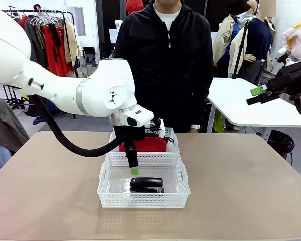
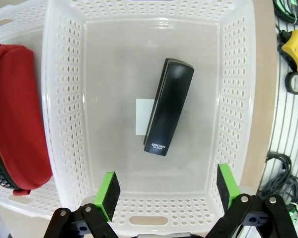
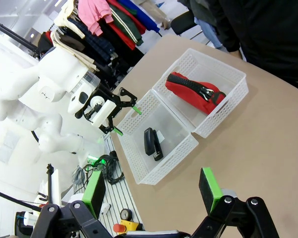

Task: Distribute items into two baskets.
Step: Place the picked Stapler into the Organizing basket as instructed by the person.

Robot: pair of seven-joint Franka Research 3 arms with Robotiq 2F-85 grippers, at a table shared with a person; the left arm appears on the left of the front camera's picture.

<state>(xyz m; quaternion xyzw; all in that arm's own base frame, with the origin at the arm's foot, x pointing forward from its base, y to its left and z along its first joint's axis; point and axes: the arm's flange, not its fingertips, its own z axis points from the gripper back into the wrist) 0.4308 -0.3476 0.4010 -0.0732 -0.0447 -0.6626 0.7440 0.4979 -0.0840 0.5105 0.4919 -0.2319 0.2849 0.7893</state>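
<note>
Two baskets (image 1: pixel 143 187) (image 1: pixel 171 141), one stapler (image 1: pixel 146 184), one pouch (image 1: pixel 149 144), two grippers (image 1: pixel 134 169) (image 1: pixel 257 92) and one person (image 1: pixel 169 60) are counted.

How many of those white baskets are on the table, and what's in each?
2. The near basket, closer to the robot, holds a black stapler. The far basket, touching it on the person's side, holds a red pouch. A small white paper or label also shows beside the stapler.

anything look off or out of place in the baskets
Nothing stands out. The black stapler lies flat, at a slight angle, in the near basket; the red pouch sits inside the far basket. Nothing is spilled or damaged.
</note>
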